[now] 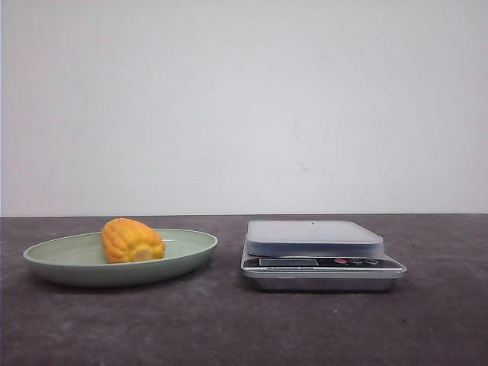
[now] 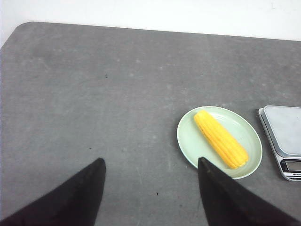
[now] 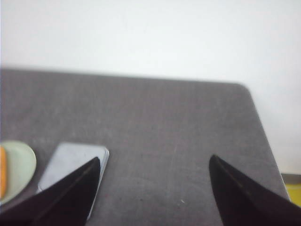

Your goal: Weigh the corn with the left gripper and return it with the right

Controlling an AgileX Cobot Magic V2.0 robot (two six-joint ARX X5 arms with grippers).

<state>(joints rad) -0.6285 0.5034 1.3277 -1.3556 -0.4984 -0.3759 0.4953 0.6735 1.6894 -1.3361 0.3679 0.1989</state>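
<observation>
We begin with our left gripper (image 2: 149, 193), whose dark fingers stand wide apart with nothing between them, hovering well above the table (image 2: 94, 94); our right gripper (image 3: 153, 188) is likewise spread and empty, looking down past the scale (image 3: 75, 165). Neither arm shows in the front view. The corn (image 2: 221, 139) lies on its side in the pale green plate (image 2: 188, 141), which sits just beside the scale (image 1: 314, 238) on the robot's left. In the left wrist view it is a long tapered cob, while from the front we see mostly its end (image 1: 133, 241), so we judge its long axis runs roughly away from the robot, slanting slightly away from the scale. The risks we foresee: closing along that axis instead of across it could let the rounded cob roll or squirt out; a low approach could catch the plate rim and shift the plate; and a cob set off-centre on the scale might roll off its flat platform.
</observation>
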